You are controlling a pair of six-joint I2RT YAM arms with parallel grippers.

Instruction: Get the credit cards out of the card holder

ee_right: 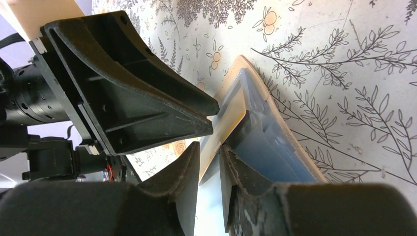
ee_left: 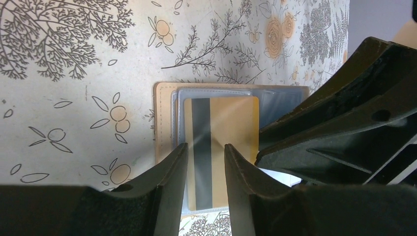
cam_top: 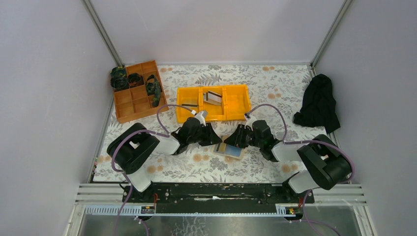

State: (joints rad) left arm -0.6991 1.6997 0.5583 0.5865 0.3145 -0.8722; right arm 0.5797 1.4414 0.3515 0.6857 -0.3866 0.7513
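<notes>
Tan card holder [cam_top: 231, 151] is lying open on the cloth, right between the two grippers, its blue-grey sleeve [ee_left: 280, 101] facing up.

- Left gripper [ee_left: 205, 150]: jaws standing parted, grasping nothing. Tips are sitting over the tan card [ee_left: 231, 123], one on either side of its dark stripe. In the right wrist view they appear to be touching it, probably pinning it down.
- Right gripper [ee_right: 210, 150]: coming in from the opposite side, fingers drawn narrow on the tan card's edge. It looks to be opening around that edge, which is tilting up out of the sleeve.
- Progress: at least three credit cards are already lying in the yellow three-compartment bin [cam_top: 237, 101] just beyond both grippers, overlapping pale ones [cam_top: 212, 97] in the middle compartment and a yellowish one with a dark stripe [cam_top: 189, 104] in the compartment on the left arm's side. The tan card is partway out, not yet free. Whether more are hiding under it, I cannot tell.
- Judging the task as past its middle: the extraction in hand, then a drop into the bin.

Surface: floral tablecloth [cam_top: 275, 88], grey leaves and orange blooms, lying flat. An orange-brown divided tray [cam_top: 129, 105] holding dark items is sitting well beyond the left gripper, outward. A black cloth [cam_top: 318, 101] is lying crumpled outward of the right arm. Plain grey walls [cam_top: 211, 29] and aluminium rails [cam_top: 101, 32] are enclosing the cell.
</notes>
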